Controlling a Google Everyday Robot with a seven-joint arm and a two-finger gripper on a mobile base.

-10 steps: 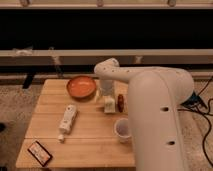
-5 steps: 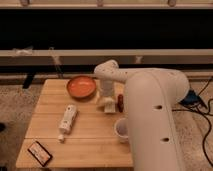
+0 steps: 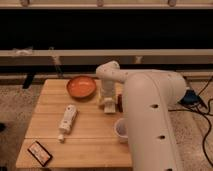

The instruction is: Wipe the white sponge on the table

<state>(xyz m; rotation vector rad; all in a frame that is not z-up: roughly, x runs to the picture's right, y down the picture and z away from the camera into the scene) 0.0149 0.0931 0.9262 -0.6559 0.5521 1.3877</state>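
Note:
The light-brown plank table (image 3: 85,135) fills the middle of the camera view. My white arm reaches in from the right and bends down over the table's back right part. My gripper (image 3: 107,100) points down there, just right of the orange bowl. A small cream-white block, the white sponge (image 3: 108,107), lies on the table right under the gripper's tip and touches it. The gripper's body hides the sponge's upper part.
An orange bowl (image 3: 81,86) stands at the back middle. A white labelled bottle (image 3: 67,120) lies left of centre. A white cup (image 3: 121,130) stands at the front right by my arm. A dark red-edged box (image 3: 40,153) lies at the front left corner. A reddish object (image 3: 120,102) sits beside the gripper.
The gripper and the sponge stay at nearly the same spot by the bowl; the arm has shifted only slightly. Nothing else on the table has moved.

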